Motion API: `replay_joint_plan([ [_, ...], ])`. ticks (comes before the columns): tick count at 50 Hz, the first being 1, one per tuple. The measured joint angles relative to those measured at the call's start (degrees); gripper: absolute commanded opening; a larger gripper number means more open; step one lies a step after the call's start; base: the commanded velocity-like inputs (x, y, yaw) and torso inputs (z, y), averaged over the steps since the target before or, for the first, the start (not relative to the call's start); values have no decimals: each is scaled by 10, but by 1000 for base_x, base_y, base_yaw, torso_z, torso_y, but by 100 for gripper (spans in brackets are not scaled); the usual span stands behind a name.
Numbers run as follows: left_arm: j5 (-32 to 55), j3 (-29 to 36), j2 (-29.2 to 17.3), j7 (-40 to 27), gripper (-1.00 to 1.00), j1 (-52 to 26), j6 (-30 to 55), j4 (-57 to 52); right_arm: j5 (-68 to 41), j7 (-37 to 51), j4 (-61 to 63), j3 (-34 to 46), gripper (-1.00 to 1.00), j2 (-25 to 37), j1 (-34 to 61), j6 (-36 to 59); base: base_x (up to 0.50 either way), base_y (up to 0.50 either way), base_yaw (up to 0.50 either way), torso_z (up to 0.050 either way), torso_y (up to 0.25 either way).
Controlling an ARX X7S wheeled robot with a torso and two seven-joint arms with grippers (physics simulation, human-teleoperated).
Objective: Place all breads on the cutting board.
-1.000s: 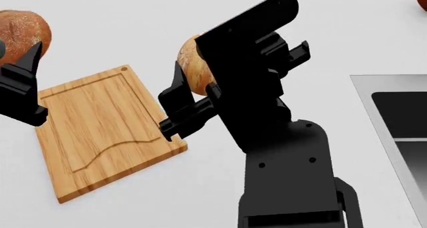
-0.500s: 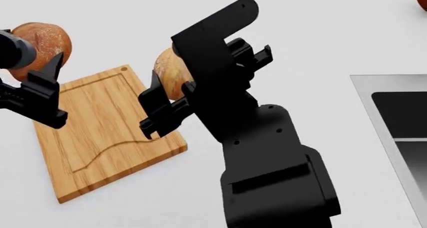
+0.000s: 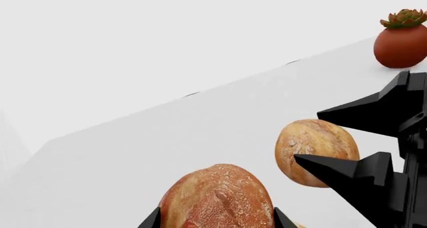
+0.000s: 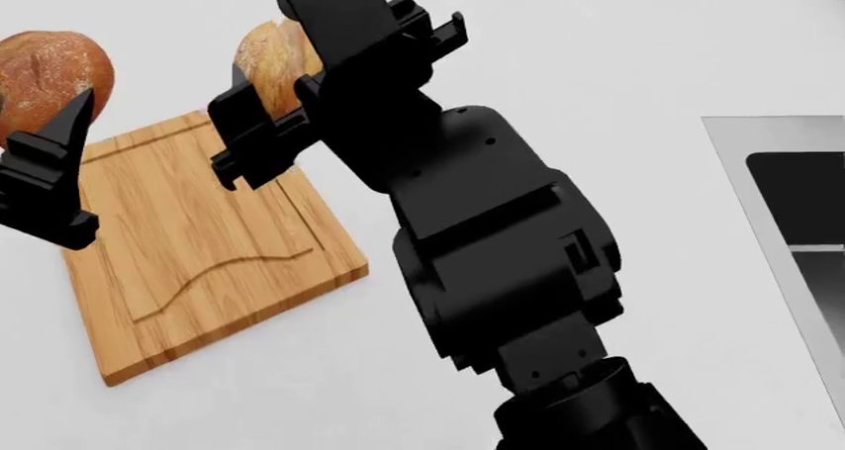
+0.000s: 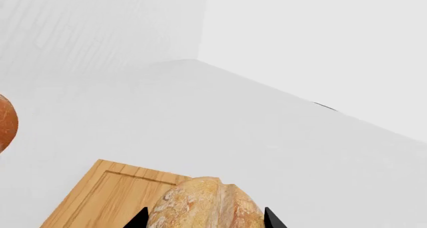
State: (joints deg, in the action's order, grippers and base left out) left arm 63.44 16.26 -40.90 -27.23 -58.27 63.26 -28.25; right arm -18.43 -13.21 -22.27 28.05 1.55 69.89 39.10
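Note:
The dark reddish-brown bread (image 4: 50, 66) is held in the air off the far left corner of the cutting board (image 4: 198, 257), with my left gripper (image 4: 53, 99) shut on it. In the left wrist view this bread (image 3: 217, 198) sits between the left gripper (image 3: 215, 222) jaws. My right gripper (image 4: 264, 104) is shut on the paler golden bread (image 4: 271, 54), held above the board's far right corner. The right wrist view shows that bread (image 5: 207, 205) between the right gripper (image 5: 203, 220) jaws, over the cutting board (image 5: 100, 198).
A steel sink (image 4: 793, 193) is set into the white counter at the right. A red pot with a succulent (image 3: 402, 40) stands far back on the counter. My right arm's black links (image 4: 489, 242) cover the middle of the head view.
My right arm has swung left and farther away with the golden bread, from beside the board to over its far corner. The left gripper keeps the dark bread, shifting only a little.

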Motion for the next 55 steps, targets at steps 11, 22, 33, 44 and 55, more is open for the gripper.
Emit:
replay_joint_plan([
  [11, 10, -13, -9, -3, -100, 0, -5, -5, -52, 14, -62, 41, -100, 3, 33, -44, 0, 0, 0, 7, -250],
  [22, 55, -33, -16, -28, -100, -25, 17, -26, -91, 22, -68, 65, -100, 5, 58, -54, 0, 0, 0, 7, -250],
  [33, 80, -46, -25, -40, -100, -35, 25, -38, -122, 25, -65, 84, -100, 7, 73, -58, 0, 0, 0, 6, -154],
  [44, 51, -34, -29, -19, -100, -16, 3, -30, -152, 22, -77, 102, -100, 6, 87, -73, 0, 0, 0, 0, 0],
  [55, 40, -29, -33, -10, -100, -4, -8, -26, -184, 18, -119, 124, -100, 2, 102, -101, 0, 0, 0, 0, 0],
])
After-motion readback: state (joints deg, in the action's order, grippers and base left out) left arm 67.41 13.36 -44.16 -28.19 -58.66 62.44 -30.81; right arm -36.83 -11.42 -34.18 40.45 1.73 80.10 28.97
